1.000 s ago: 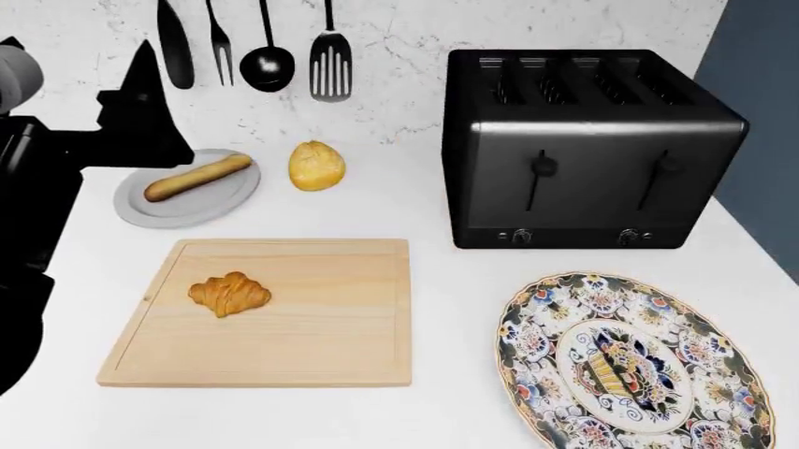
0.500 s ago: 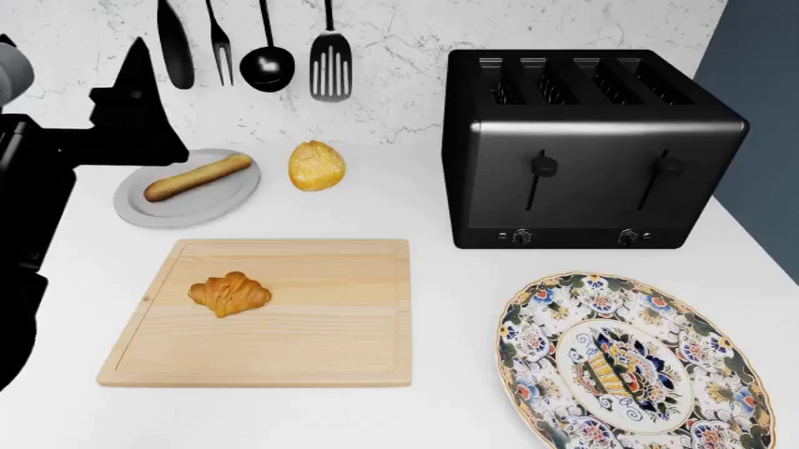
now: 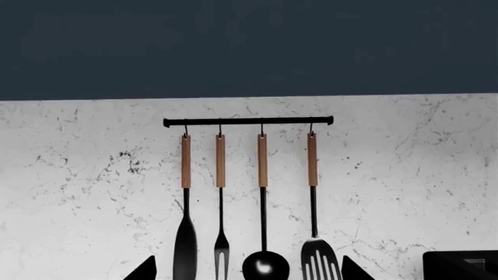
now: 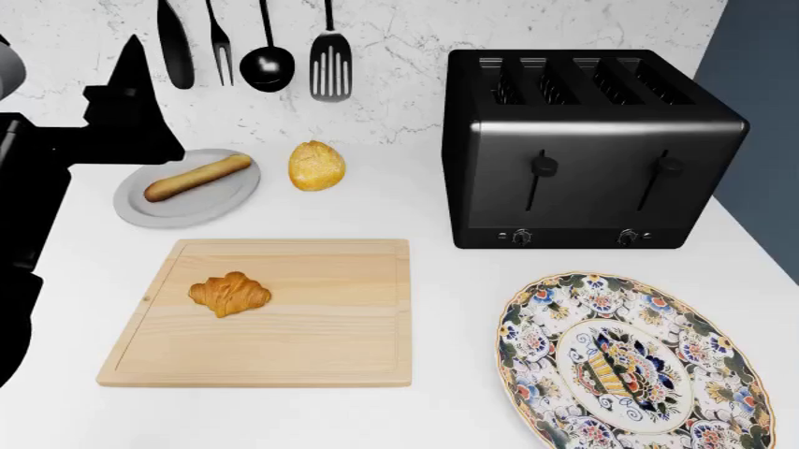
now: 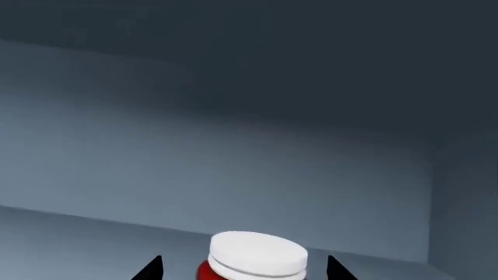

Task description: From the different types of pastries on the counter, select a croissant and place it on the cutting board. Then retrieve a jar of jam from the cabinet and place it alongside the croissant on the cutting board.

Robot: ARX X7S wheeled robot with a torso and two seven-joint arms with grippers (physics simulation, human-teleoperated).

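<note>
Croissant (image 4: 230, 294) lies on the cutting board (image 4: 325, 327), left of centre, long axis running 9 to 3 o'clock. Jam jar (image 5: 253, 259) stands upright in the cabinet, between the right gripper's (image 5: 244, 269) spread fingertips, no readable label. Left gripper (image 3: 242, 273) gapes, grasping nothing.

The croissant (image 4: 230, 294) is golden brown on a light wood cutting board (image 4: 325, 327). The jam jar (image 5: 253, 260) is red with a white lid. The big plate (image 4: 537, 374) has bright flowers.
</note>
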